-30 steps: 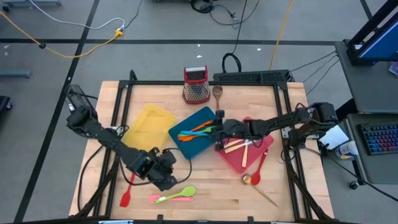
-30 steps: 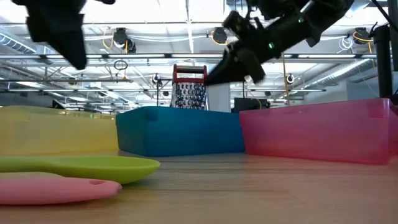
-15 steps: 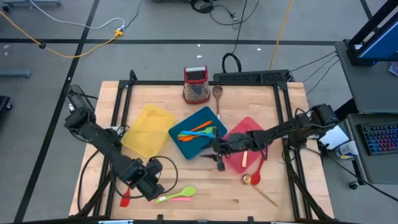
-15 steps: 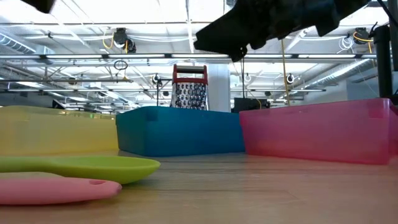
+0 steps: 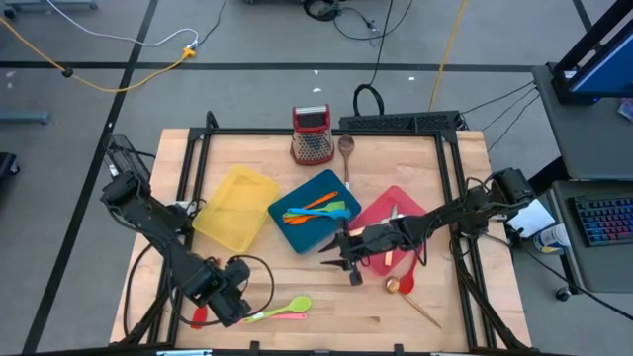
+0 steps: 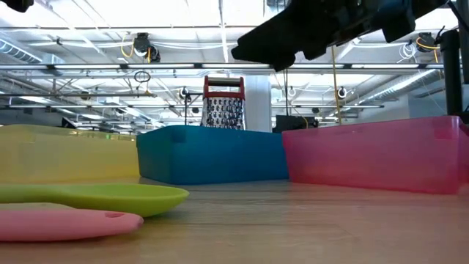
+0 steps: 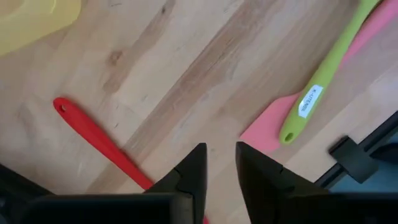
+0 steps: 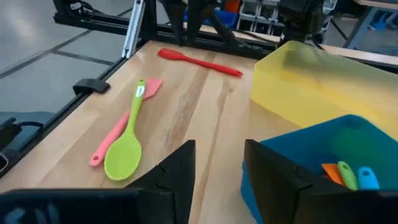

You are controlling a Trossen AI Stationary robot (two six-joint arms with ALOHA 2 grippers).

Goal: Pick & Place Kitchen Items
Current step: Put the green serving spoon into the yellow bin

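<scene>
Only the left arm is shifting: the left gripper (image 5: pixel 220 305), jaws slightly parted, is descending toward the red spatula (image 7: pixel 99 142); the right gripper (image 5: pixel 344 259), open and empty, is holding still near the pink tray (image 5: pixel 381 208), so another pick looks imminent.

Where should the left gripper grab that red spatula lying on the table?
Judging by its pose, grip the red spatula mid-handle, coming straight down with the left gripper fingers across the thin shaft. It lies flat on bare wood, clear of the green spoon, and the handle is slim.
</scene>
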